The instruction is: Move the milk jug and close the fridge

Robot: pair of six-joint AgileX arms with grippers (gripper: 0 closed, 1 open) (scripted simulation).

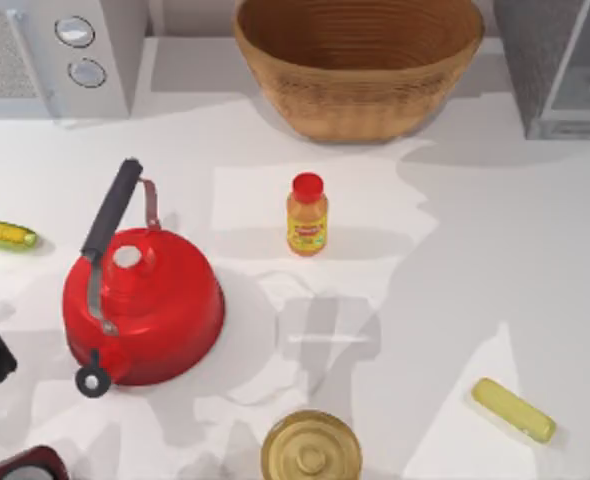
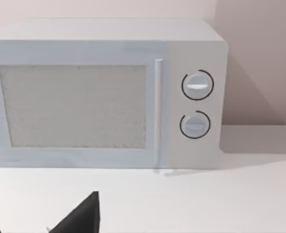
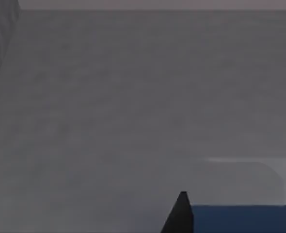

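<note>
The right claw (image 3: 232,216) holds the blue-topped milk jug (image 3: 240,218) facing the fridge (image 1: 565,60), likely for stowing; the left claw's opening I cannot tell.

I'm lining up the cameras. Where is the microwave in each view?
Top view: microwave in the upper left corner.
Left wrist view: microwave across the middle, seen front on.
Right wrist view: this camera faces the grey fridge instead.
Shared landmark: its two round knobs.

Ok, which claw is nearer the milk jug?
Right. The right claw sits against the milk jug at its blue top, facing a grey fridge surface. The left claw is at far left, facing the microwave.
</note>
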